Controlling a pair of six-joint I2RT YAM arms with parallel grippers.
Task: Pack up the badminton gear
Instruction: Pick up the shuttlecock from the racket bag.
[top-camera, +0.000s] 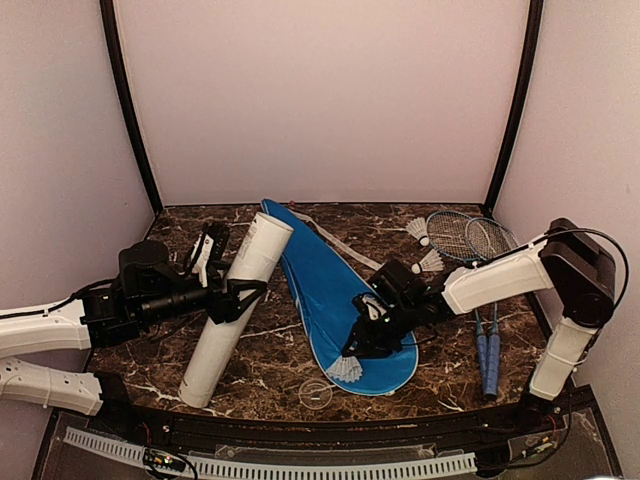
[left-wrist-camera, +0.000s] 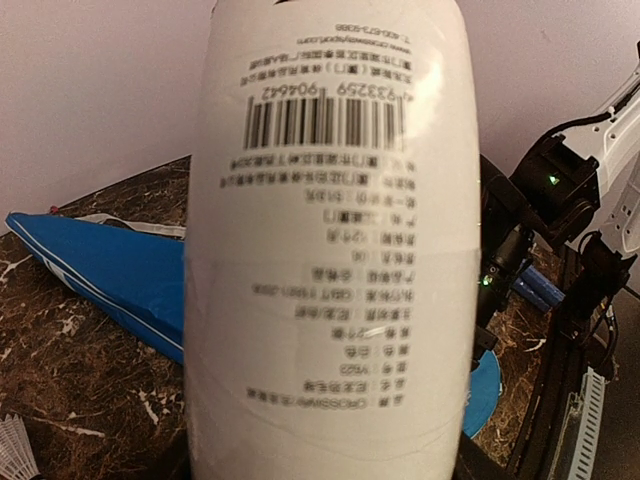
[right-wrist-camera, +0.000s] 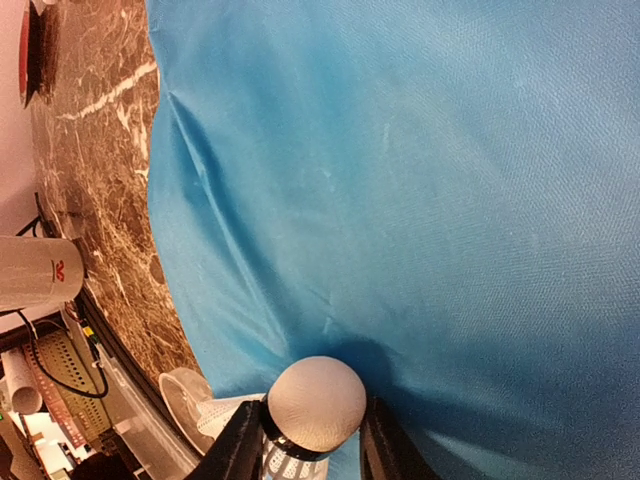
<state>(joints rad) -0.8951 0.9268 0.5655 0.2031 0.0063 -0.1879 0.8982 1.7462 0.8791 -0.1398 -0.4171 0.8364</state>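
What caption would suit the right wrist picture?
Right tool clasps a shuttlecock by its cork, over the blue cover.

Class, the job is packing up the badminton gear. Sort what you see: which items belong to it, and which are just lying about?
Belongs: white tube, blue racket cover, two rackets, shuttlecocks.
Lying about: small red object.
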